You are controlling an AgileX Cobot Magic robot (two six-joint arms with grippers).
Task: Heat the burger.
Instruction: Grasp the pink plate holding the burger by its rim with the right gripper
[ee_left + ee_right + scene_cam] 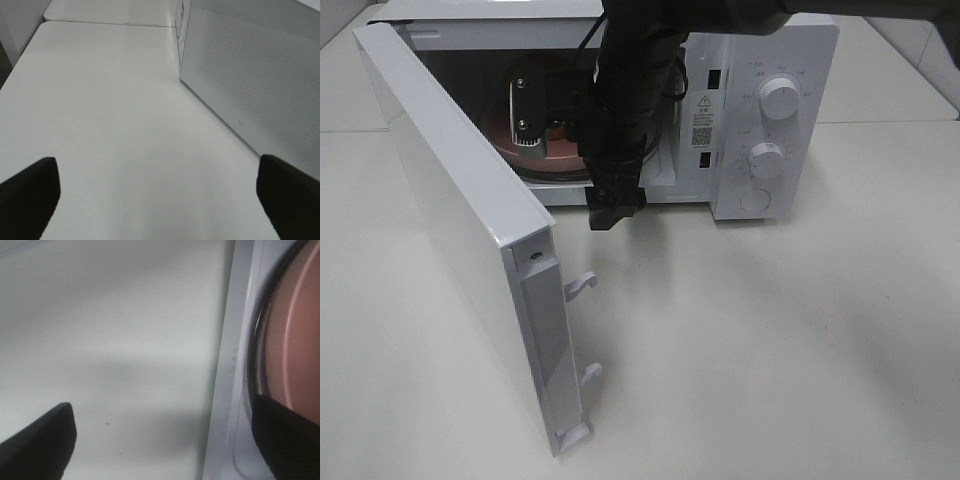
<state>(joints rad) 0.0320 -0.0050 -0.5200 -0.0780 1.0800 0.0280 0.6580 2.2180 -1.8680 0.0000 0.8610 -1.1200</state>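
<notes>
Microwave door [460,230] open, pink plate [295,330] inside behind R arm [620,120]; both jaws apart.

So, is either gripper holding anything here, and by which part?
Nothing is held. The left gripper and the right gripper both stand open, with nothing between their jaws.

Soft even light; faint shadows on table [800,340]; dim inside microwave [820,60]; right wrist view blurred.
</notes>
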